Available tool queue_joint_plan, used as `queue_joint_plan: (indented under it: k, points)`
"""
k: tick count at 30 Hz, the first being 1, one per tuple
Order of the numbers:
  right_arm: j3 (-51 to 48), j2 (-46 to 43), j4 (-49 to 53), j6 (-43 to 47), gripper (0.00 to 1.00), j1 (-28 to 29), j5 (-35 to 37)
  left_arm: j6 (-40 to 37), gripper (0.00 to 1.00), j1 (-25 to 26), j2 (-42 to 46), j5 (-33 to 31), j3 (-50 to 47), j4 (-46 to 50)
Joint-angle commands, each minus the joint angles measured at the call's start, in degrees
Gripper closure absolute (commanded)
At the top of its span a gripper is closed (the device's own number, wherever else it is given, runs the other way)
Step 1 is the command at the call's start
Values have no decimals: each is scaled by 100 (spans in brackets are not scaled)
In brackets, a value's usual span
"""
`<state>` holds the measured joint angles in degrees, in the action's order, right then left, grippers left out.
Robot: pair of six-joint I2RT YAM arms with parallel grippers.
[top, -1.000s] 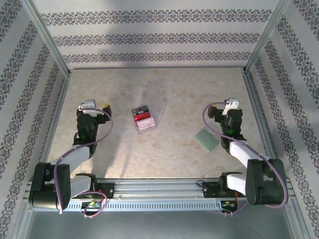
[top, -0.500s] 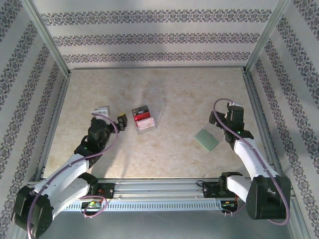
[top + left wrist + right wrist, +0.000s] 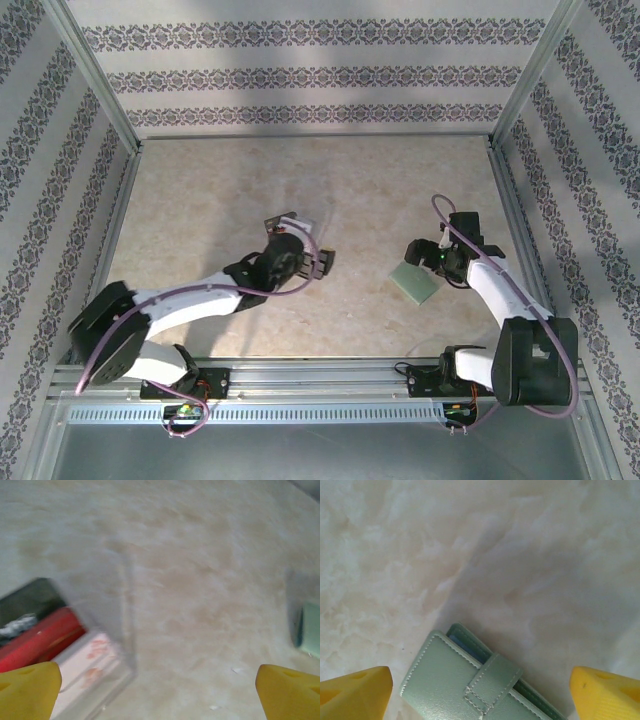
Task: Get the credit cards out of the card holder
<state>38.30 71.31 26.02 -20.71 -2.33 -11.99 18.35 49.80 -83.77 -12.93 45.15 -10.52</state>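
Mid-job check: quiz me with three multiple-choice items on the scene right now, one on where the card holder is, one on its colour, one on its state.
1. Where is the card holder?
A) on the table, framed by the fingertips of the right gripper
B) inside the clear tray
C) leaning on the back wall

2. What colour is it?
A) red
B) black
C) pale teal-green

3. What state is it in?
A) spread open with cards out
B) closed, strap over the front
C) standing on edge

Answers:
1 A: the right wrist view shows it lying flat between the yellow fingertips, and the clear tray lies apart from it.
2 C: its front panel is pale teal-green.
3 B: the strap crosses the closed front panel.
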Motion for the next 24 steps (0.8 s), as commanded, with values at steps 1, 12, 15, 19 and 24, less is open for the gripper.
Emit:
queue_joint_plan:
  k: [1, 12, 15, 19, 24]
  points:
    - [195, 221, 305, 0, 10, -124, -295, -686, 1, 360, -644, 455, 590, 33]
    - [366, 1004, 359, 102, 15, -216, -698, -1464, 1, 730, -2355, 1190, 1934, 377]
    - [350, 1116, 355, 80, 17, -220, -1039, -1531, 0, 749, -2567, 1035, 2098, 548]
    - [186, 1092, 235, -42, 23, -198, -1561, -1543, 5, 741, -2638, 871, 2112, 604]
    - [55, 976, 227, -115, 30, -154, -1898, -1639, 19, 743, -2987, 999, 2389, 774]
